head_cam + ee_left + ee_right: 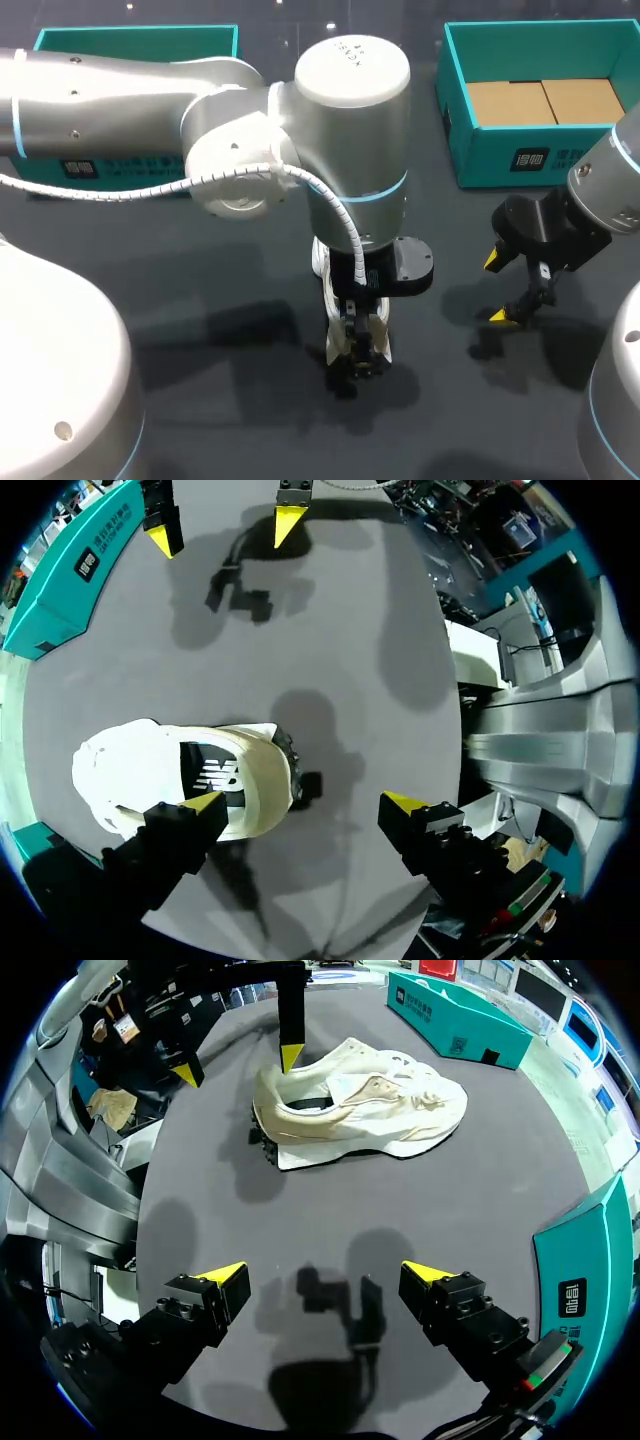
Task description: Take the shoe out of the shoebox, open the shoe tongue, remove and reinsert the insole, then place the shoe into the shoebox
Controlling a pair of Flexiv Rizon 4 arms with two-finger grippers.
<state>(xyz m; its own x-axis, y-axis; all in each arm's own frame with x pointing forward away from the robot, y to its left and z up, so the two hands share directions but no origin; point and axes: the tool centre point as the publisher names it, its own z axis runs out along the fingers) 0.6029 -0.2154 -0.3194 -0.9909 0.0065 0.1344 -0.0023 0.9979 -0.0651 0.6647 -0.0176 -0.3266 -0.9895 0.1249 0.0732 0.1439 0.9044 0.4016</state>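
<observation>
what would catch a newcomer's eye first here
The cream-white shoe stands out most, sitting on its sole mid-table, out of its box. The left pincer hangs open over it, one finger at the heel. The open teal shoebox sits at the far right corner, with the right pincer open and empty in front of it.

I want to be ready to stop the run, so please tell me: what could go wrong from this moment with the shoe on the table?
1. The left gripper is open at the heel of the shoe, with one finger at its opening. If it closes, it may catch only the collar and slip.
2. The right gripper stands apart from the shoe, open, so nothing steadies the shoe. It may slide or tip.
</observation>
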